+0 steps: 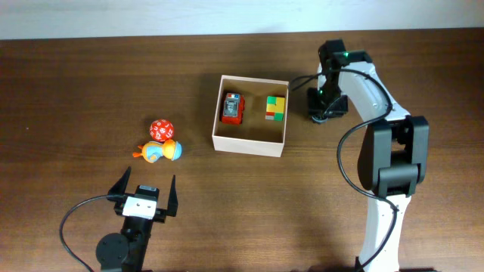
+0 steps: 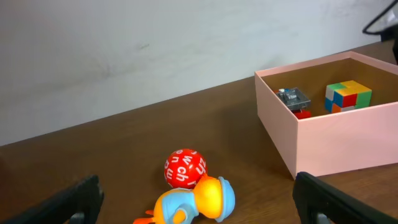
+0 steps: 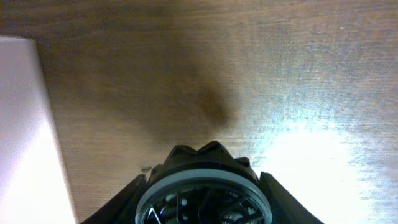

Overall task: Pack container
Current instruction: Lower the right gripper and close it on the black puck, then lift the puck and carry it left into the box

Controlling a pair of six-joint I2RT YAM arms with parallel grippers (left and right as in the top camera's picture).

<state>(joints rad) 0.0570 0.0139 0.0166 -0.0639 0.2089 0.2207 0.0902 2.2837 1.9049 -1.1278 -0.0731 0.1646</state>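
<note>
The container (image 1: 249,145) is a square shallow white-walled box with a tan inside at the table's middle; it also shows in the left wrist view (image 2: 336,140) and the right wrist view (image 3: 25,124). Inside lie a red toy car (image 1: 232,107) and a coloured cube (image 1: 275,107). A red ball with white letters (image 1: 161,129) and an orange-and-blue duck toy (image 1: 160,152) lie left of it. My left gripper (image 1: 144,189) is open and empty, near the front edge, facing the duck (image 2: 196,202). My right gripper (image 1: 327,112) is low, just right of the container, shut on a black round object with a grey ring (image 3: 202,168).
The brown wooden table runs to a pale wall at the back (image 2: 186,37). The right arm's white links and black cable (image 1: 344,162) stretch from the front right toward the container's right side.
</note>
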